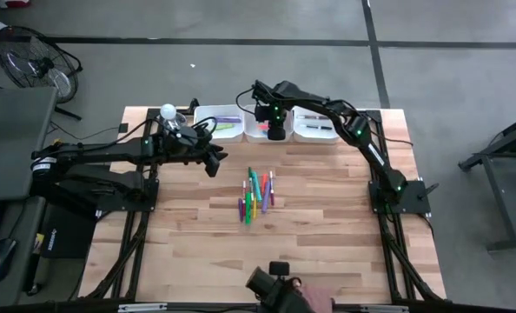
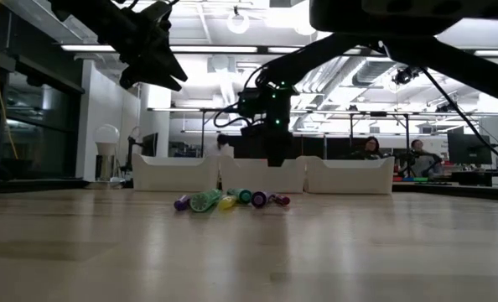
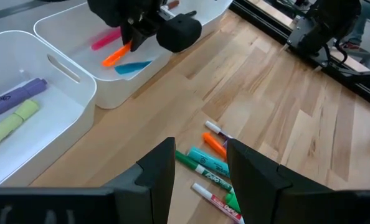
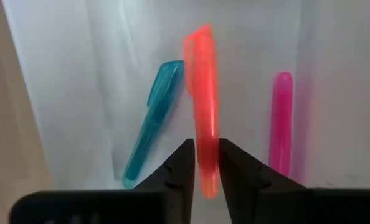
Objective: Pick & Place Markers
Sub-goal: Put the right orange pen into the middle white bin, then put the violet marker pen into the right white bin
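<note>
- High view: pale wood table (image 1: pixel 327 252) with three white trays along its far edge; the middle tray (image 1: pixel 256 130) serves as landmark. The right gripper (image 1: pixel 277 128) hangs directly over the middle tray. A loose pile of markers (image 1: pixel 256 196) lies on the table nearer the camera than that tray, long axes mostly running from the tray side toward the near edge. The left gripper (image 1: pixel 213 163) sits beside the pile, to the left of the middle tray and clear of it.
- Low view: pile seen end-on in front of the middle tray (image 2: pixel 261 174), caps facing the camera. Right gripper (image 2: pixel 276 155) drops into the tray; left gripper (image 2: pixel 167 77) is raised, well above the table.
- Left wrist view: left gripper (image 3: pixel 200 167) spread, nothing between the fingers, pile below it. The orange marker (image 3: pixel 117 55) is tilted over the middle tray.
- Right wrist view: right gripper (image 4: pixel 202 163) pinches the orange marker (image 4: pixel 202 118) near one end; its long axis points away from the fingers. A teal marker (image 4: pixel 151 121) and a pink marker (image 4: pixel 281 118) lie on the tray floor, either side of it.
</note>
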Controlling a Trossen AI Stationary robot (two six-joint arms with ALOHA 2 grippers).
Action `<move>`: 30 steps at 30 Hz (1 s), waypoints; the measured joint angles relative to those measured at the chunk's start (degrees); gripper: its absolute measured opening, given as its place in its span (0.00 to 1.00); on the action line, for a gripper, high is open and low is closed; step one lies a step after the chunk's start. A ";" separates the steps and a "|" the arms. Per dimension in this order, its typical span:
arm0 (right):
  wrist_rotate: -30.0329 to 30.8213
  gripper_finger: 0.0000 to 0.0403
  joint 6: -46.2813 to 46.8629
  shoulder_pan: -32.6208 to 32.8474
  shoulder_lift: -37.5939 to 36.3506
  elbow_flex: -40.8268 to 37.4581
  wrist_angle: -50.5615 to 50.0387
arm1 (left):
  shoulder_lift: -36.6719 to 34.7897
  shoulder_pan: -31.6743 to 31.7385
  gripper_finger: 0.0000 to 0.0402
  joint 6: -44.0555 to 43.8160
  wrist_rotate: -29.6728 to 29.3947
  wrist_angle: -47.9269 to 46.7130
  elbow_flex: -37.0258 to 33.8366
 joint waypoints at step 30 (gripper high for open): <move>0.55 0.38 54.39 4.45 -6.07 5.60 -12.55 | 0.00 0.00 0.36 6.69 1.79 0.24 -0.02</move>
